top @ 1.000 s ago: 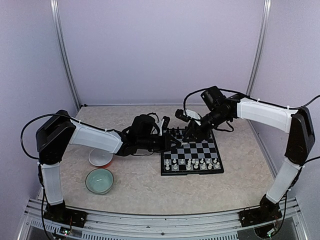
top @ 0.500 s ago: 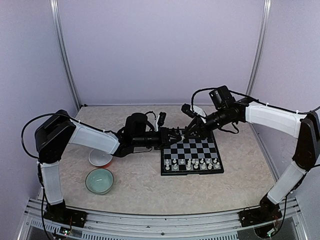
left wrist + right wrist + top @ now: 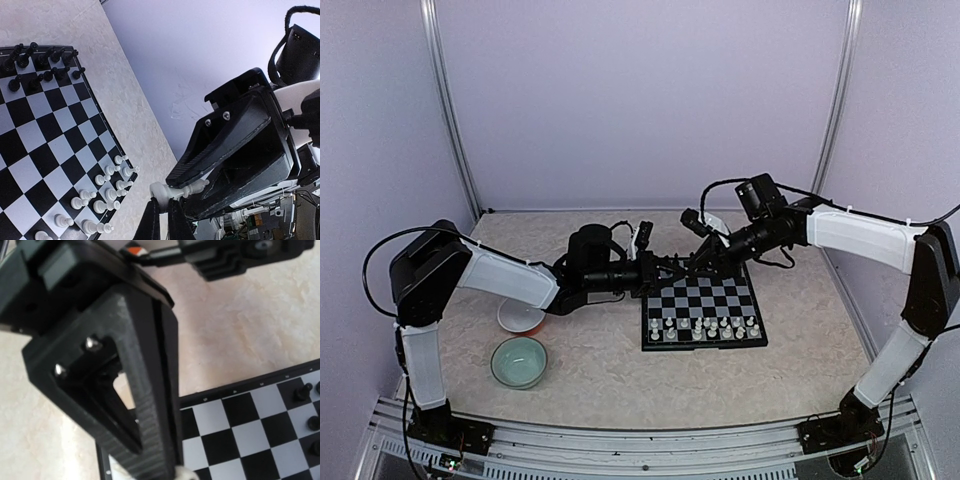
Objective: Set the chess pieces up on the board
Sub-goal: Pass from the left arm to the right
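Note:
The board (image 3: 700,300) lies at mid table with white chess pieces (image 3: 705,328) in its near rows and black ones at the far edge. Both grippers meet just above its far left corner. My left gripper (image 3: 672,270) is shut on the base of one white piece (image 3: 172,191), held sideways. My right gripper (image 3: 698,265) faces it, and its fingers (image 3: 225,145) close round the same piece's stem and head. In the left wrist view, black pieces (image 3: 42,65) and white pieces (image 3: 100,192) stand in rows. The right wrist view shows only a sliver of the white piece (image 3: 187,474) beside one finger (image 3: 150,430).
A white bowl (image 3: 520,316) and a pale green bowl (image 3: 518,361) sit left of the board, under the left forearm. White walls and metal posts enclose the table. Several black pieces (image 3: 302,390) stand near the board's edge in the right wrist view.
The right gripper stayed beside the left gripper. The left gripper moved up with the white piece.

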